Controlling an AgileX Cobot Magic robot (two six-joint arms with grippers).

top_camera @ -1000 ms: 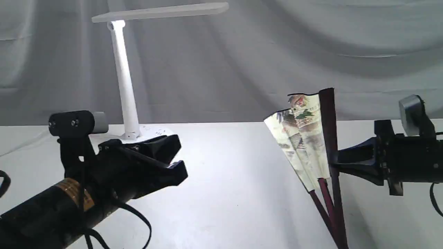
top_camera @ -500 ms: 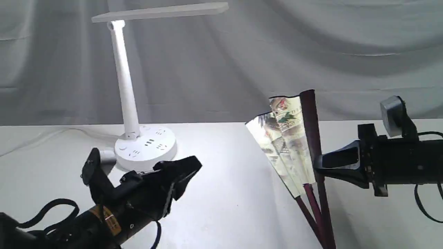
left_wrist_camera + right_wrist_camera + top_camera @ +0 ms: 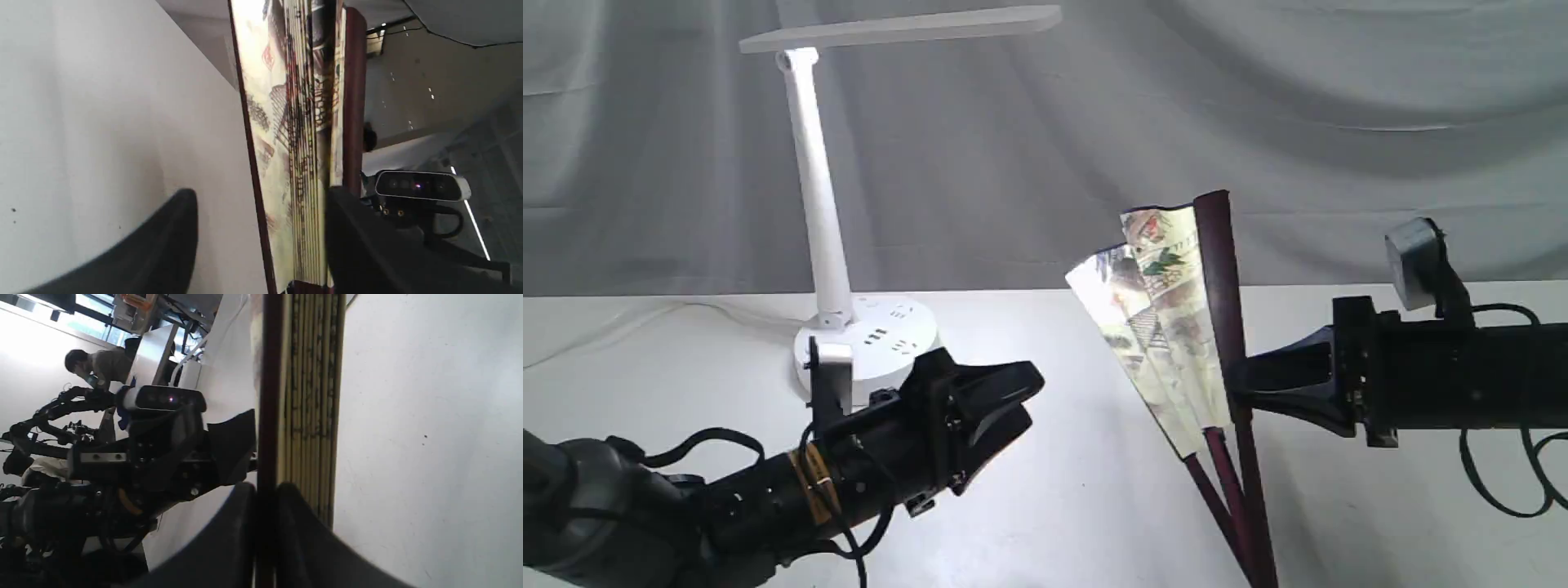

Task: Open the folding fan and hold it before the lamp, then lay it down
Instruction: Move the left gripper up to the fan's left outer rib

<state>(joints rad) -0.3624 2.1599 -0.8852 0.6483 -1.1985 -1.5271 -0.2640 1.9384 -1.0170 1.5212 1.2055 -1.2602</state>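
Observation:
The folding fan [image 3: 1168,318] stands upright and only partly spread, its cream painted leaf to the left of a dark maroon guard. My right gripper [image 3: 1235,384] is shut on that guard, which shows clamped between the fingers in the right wrist view [image 3: 265,490]. My left gripper [image 3: 1017,396] is open and points at the fan from the left, a short way off. In the left wrist view the fan's pleats [image 3: 294,143] lie beyond the gap between its fingers [image 3: 163,245]. The white lamp [image 3: 818,188] stands at the back left, behind the left arm, its bar head overhead.
The lamp's round base [image 3: 882,331] with sockets sits just behind the left wrist. The white table [image 3: 1078,490] runs under both arms. Grey cloth hangs behind. A cable [image 3: 1494,482] loops under the right arm.
The left arm has dropped low, turned and reached right toward the fan. The right gripper has carried the fan leftward and slightly up.

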